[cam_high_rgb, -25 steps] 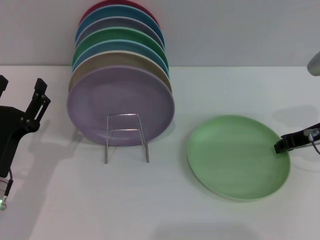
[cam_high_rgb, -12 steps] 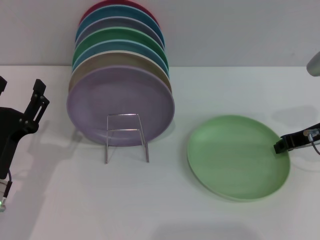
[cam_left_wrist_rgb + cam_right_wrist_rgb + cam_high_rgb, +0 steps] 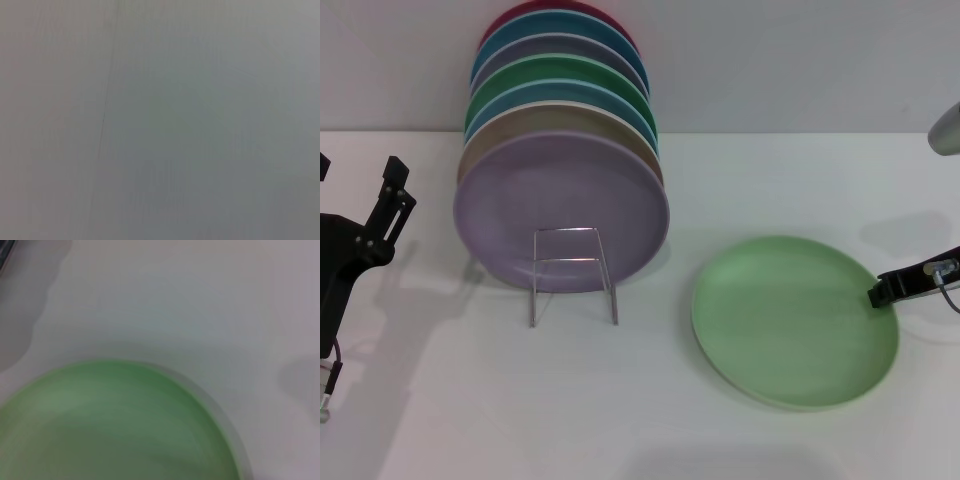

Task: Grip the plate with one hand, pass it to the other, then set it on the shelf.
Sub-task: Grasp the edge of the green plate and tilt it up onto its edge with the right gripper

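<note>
1. The right pincer [image 3: 876,293] reaches in from the right edge of the head view, its dark tip at the right rim of the plate [image 3: 795,320]. Only one finger shows, so whether it grips the rim cannot be told.
2. The plate, light mint green, spreads out from that tip toward the middle of the worktop [image 3: 650,420]. Whether it lies fully flat or has one edge raised cannot be told.
3. In the right wrist view the plate [image 3: 115,425] fills the lower part of the picture, with bare white worktop [image 3: 175,300] beyond its rim.
4. The shelf [image 3: 572,274], a thin silver wire rack with a squared front loop, stands well away from the right pincer, across the plate from it, and nearer to the left pincer [image 3: 392,195].
5. A lilac plate [image 3: 562,212] leans upright just behind the shelf's loop, fronting a row of coloured plates [image 3: 560,85] stacked on edge behind it.
6. The left pincer sits at the left edge of the head view, apart from the row of plates, holding nothing. One finger points up; a second is cut off, but the pincer is wide open.
7. The left wrist view shows only a plain grey surface.
</note>
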`<state>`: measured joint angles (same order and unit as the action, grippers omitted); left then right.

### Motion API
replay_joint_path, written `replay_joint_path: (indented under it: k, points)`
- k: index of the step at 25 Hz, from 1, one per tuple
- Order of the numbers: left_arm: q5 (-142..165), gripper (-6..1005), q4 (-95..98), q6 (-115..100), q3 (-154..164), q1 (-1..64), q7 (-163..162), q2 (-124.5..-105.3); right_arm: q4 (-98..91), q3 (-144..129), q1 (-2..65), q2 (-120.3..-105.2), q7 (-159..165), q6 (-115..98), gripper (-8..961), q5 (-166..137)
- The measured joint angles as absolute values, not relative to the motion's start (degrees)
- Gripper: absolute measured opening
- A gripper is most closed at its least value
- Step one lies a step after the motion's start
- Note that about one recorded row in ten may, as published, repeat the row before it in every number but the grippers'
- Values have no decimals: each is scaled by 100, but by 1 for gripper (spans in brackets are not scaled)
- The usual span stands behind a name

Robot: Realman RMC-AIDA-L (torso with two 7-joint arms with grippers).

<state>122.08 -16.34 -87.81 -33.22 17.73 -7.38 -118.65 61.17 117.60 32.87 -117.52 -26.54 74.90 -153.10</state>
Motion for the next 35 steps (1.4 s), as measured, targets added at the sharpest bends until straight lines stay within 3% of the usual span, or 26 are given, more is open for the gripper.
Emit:
replay_joint_path:
  k: [14,35]
  points:
    - [12208,759,-1625,-8868,-3327,1767,-738,-11865,6254,11681,3266,-11751,-2704,7483,47,-15319]
    - [12173,749,-1558,-8965,-3389,1728,-738,-11865,7422,11567,2987,-11887,-3030,7589,20,-15256]
